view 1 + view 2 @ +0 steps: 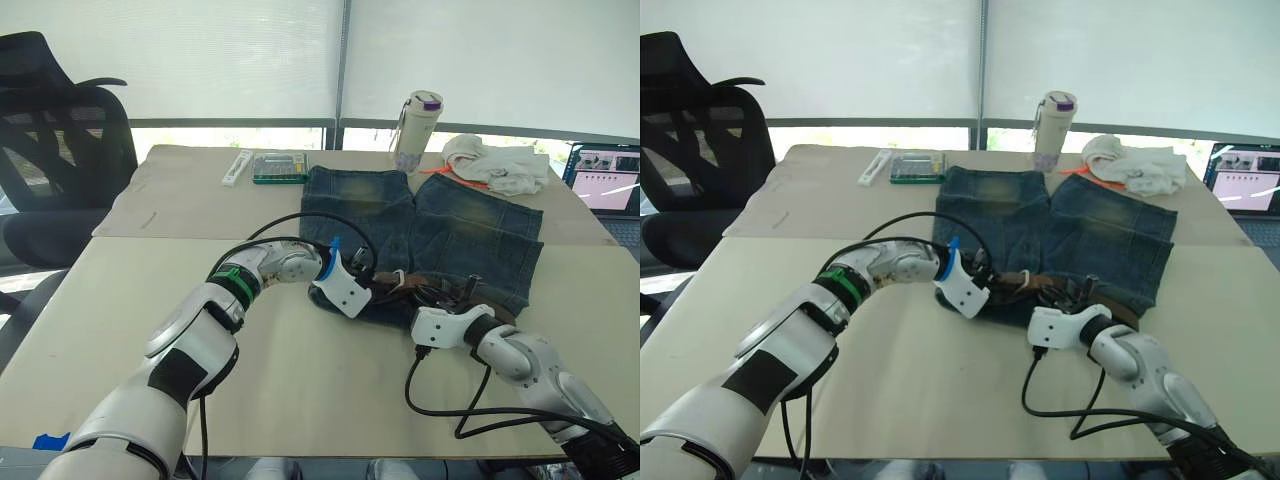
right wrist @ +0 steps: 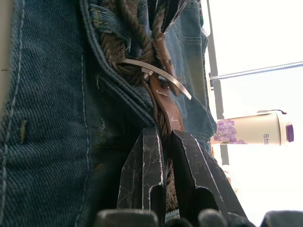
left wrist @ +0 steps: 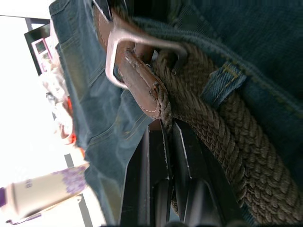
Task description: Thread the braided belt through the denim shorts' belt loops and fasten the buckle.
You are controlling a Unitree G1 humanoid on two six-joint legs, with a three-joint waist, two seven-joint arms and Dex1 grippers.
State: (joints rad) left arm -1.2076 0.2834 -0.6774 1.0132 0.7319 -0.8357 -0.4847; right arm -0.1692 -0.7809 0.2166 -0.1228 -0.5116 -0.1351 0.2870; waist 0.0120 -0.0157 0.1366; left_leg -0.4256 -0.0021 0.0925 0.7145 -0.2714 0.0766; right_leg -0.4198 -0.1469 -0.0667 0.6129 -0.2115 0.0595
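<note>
Black fingers of the left hand are clenched on the braided belt, the rope weave caught between them just short of the leather tab that carries the buckle. The right hand grips the same belt from the opposite side, its fingers closed on the strap below the silver frame.

Status: the belt lies along the waistband of the denim shorts, which rest flat on the table, waistband toward the robot and legs pointing away. At least one belt loop has the braid passing under it, beside the left hand. Whether every loop is filled cannot be told. The strap's leather end is seen through the buckle frame, but the fastening may not be finished.

Orientation: the belt's long axis runs across the waistband, from one hand to the other. The buckle sits between the two hands, at the front of the shorts.
</note>
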